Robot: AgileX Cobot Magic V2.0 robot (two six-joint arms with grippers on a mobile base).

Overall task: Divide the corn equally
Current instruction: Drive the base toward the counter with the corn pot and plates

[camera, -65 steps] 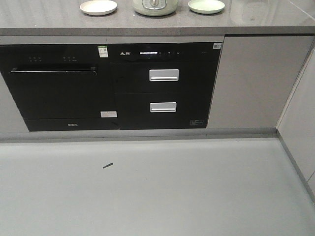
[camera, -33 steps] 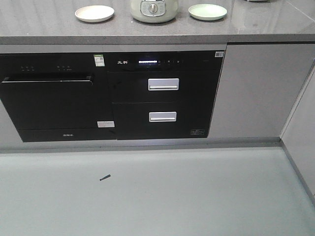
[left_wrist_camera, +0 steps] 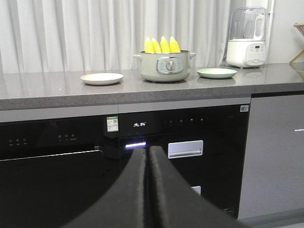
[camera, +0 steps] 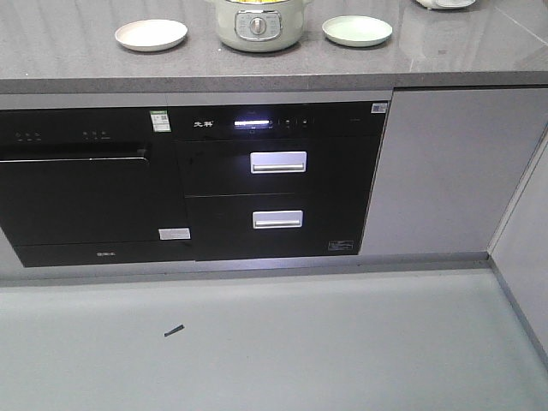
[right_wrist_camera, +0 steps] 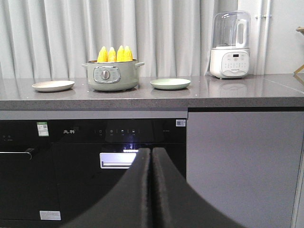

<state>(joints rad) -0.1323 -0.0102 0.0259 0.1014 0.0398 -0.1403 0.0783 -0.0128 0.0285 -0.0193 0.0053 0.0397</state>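
Several yellow corn (left_wrist_camera: 161, 45) (right_wrist_camera: 115, 53) cobs stand upright, tips up, in a pale green pot (left_wrist_camera: 164, 66) (right_wrist_camera: 112, 76) (camera: 255, 24) on the grey counter. A cream plate (camera: 151, 34) (left_wrist_camera: 101, 78) (right_wrist_camera: 52, 85) lies left of the pot and a light green plate (camera: 357, 30) (left_wrist_camera: 216, 72) (right_wrist_camera: 170, 83) lies right of it. My left gripper (left_wrist_camera: 147, 151) and right gripper (right_wrist_camera: 151, 152) are both shut with nothing between the fingers. Both are low, in front of the black appliances, well short of the counter.
Below the counter (camera: 77, 60) sit a black dishwasher (camera: 81, 188) and a black drawer unit with two silver handles (camera: 278, 162). A white blender (right_wrist_camera: 229, 45) stands at the counter's right. A cabinet wall (camera: 522, 257) closes the right side. A small dark scrap (camera: 175, 330) lies on the floor.
The front view has moved closer to the counter and tilted up: pot and plates sit lower in frame, the appliances have slid left and down, and the corn tips now show.
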